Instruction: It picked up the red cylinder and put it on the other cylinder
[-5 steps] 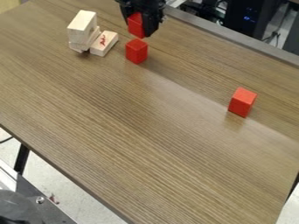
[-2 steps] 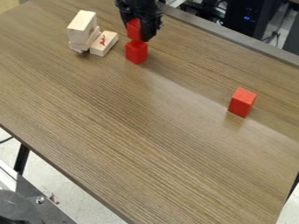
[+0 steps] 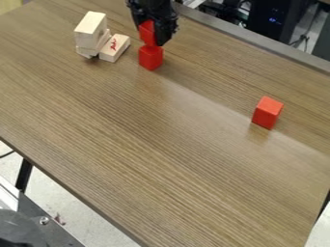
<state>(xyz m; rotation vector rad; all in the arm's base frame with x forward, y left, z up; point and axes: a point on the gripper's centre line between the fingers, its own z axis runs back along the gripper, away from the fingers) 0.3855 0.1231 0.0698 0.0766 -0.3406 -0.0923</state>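
While the black pincer hangs over the far side of the tabletop, it's got the upper red block gripped btwn its fingers, and that block's sitting right atop the lower red block! Bottoms meets top, approx. lined up, w/ the lower one resting on the wood-grain surface. Both are straight-sided blocks, and the pair's upright. Just beside, on the L side of the view, there's a small pile of pale wooden blocks, the top one overhanging; next to it, a flat wooden block w/ a red mark on its upper face. Over on the R, well apart from the stack, a lone red block stands on the tabletop. Beyond the far edge, top R: dark equipment w/ little blue lights, plus cables. Bottom L, a metal frame w/ a screw, near the pale floor.
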